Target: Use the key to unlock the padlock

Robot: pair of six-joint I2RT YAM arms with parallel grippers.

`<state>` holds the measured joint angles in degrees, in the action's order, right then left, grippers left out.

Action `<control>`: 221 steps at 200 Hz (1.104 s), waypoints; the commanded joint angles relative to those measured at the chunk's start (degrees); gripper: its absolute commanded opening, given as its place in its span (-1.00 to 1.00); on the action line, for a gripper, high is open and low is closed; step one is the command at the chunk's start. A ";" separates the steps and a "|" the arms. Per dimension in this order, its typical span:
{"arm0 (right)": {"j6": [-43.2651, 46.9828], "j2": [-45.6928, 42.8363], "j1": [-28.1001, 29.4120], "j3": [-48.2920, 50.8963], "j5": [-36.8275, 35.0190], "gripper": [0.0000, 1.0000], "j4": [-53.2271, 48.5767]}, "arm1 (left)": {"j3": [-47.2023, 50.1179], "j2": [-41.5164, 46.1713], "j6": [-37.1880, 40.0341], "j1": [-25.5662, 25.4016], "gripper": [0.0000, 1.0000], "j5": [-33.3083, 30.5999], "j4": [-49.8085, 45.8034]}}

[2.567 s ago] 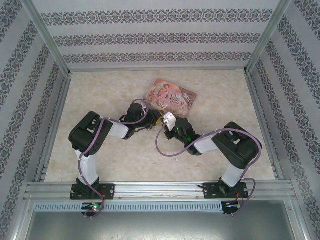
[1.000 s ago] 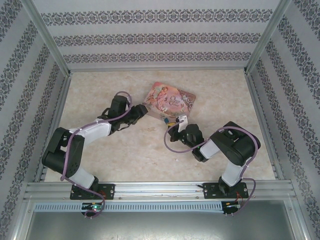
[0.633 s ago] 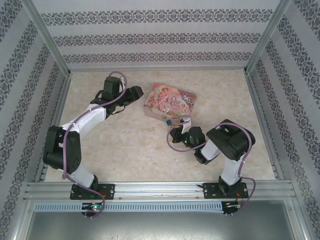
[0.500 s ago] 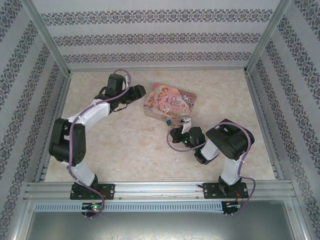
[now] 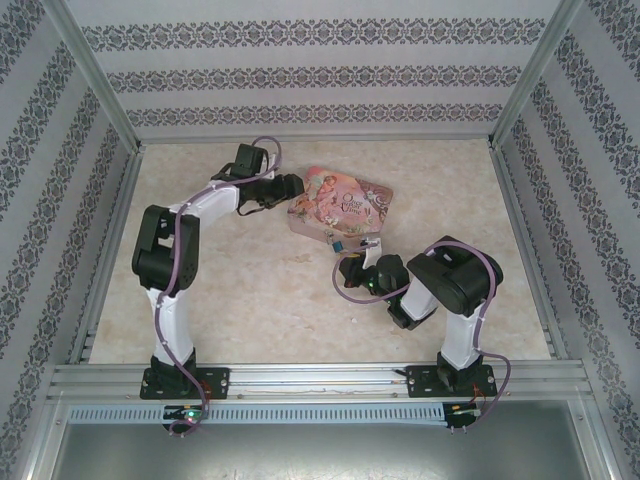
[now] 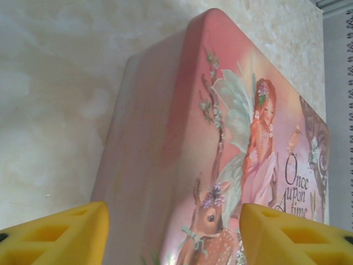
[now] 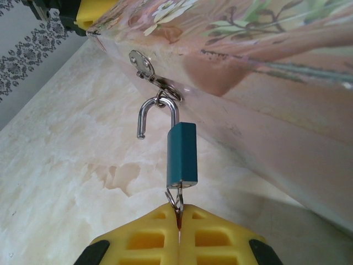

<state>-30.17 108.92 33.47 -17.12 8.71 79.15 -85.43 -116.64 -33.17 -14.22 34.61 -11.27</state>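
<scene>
Mostly hidden key, a grey sliver pinched in the fully closed right gripper, at 6 o'clock under the blocky blue padlock. Silver shackle sprung, hooked on the glossy pink tin hasp. Parted left gripper astride the tin's rounded corner, gripping nothing.

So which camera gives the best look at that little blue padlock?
The right wrist view: close up, the padlock hangs from the pink tin's ring, shackle swung open, right gripper shut on the key below. From the top external view it is a blue speck.

Bright, even light; mild close-up softness.
</scene>
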 commanded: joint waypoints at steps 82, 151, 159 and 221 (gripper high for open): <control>-1.03 1.18 -0.87 -0.37 1.13 -0.81 -0.67 | -1.03 -4.89 0.57 -0.46 0.15 3.13 -3.89; -0.81 -0.70 -1.49 0.68 0.00 -0.41 -1.02 | 3.31 -4.13 0.04 -0.62 0.09 1.60 -3.17; -0.76 -1.20 -1.70 0.93 -0.17 -0.39 -1.02 | 3.66 -4.04 0.03 -0.62 0.08 1.59 -3.23; -1.28 -6.84 -4.14 1.60 1.60 -0.14 -2.77 | 6.81 -2.20 0.47 -0.80 0.08 0.41 -4.11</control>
<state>-30.63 103.81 30.59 -15.35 8.99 76.49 -82.37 -118.50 -33.43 -14.28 37.93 -8.10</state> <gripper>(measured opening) 0.413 0.540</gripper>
